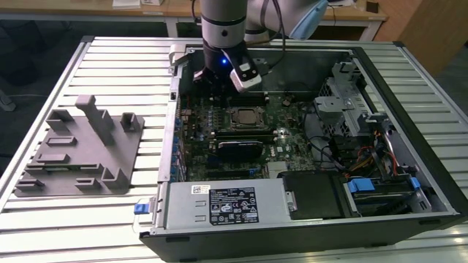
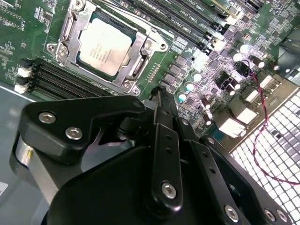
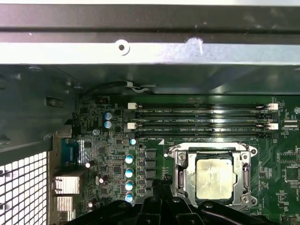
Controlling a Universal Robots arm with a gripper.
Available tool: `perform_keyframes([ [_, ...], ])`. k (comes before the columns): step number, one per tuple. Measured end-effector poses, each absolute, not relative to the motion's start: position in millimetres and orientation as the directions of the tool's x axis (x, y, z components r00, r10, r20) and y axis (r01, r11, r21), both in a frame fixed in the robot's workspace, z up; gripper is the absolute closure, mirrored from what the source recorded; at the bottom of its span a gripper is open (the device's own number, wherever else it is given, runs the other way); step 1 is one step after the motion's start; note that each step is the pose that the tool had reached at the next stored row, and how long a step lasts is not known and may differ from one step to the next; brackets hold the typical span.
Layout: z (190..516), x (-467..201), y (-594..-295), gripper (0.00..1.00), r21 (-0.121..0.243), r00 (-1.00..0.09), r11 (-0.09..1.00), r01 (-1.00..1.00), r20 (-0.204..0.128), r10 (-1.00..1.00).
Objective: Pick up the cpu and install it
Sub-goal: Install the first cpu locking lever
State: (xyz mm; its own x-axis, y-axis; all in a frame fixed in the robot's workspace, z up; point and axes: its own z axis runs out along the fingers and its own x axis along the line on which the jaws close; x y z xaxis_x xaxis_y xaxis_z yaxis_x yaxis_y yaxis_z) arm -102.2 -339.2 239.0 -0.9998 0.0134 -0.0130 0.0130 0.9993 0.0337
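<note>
The cpu (image 1: 245, 116) (image 2: 104, 46) (image 3: 214, 178), a small square chip with a silvery top, lies flat in the motherboard socket with a metal frame (image 2: 140, 61) around it. My gripper (image 1: 210, 85) (image 2: 158, 93) (image 3: 161, 183) hangs above the board towards the case's back wall, a short way from the socket and clear of the chip. Its black fingers are shut together with nothing between them.
The open computer case (image 1: 168, 137) lies on a slatted table. A grey tray (image 1: 80, 148) sits at the exterior view's left. Inside are a black heatsink block (image 1: 238, 148), a power supply (image 1: 219, 203), memory slots (image 3: 201, 119) and drive cages with cables (image 1: 358, 126).
</note>
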Motion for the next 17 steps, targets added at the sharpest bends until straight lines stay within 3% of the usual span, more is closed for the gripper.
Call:
perform_keyframes([
  [17,241.2,-105.1,-339.2,0.89,0.034,-1.000,0.999,0.013,-0.013,0.013],
])
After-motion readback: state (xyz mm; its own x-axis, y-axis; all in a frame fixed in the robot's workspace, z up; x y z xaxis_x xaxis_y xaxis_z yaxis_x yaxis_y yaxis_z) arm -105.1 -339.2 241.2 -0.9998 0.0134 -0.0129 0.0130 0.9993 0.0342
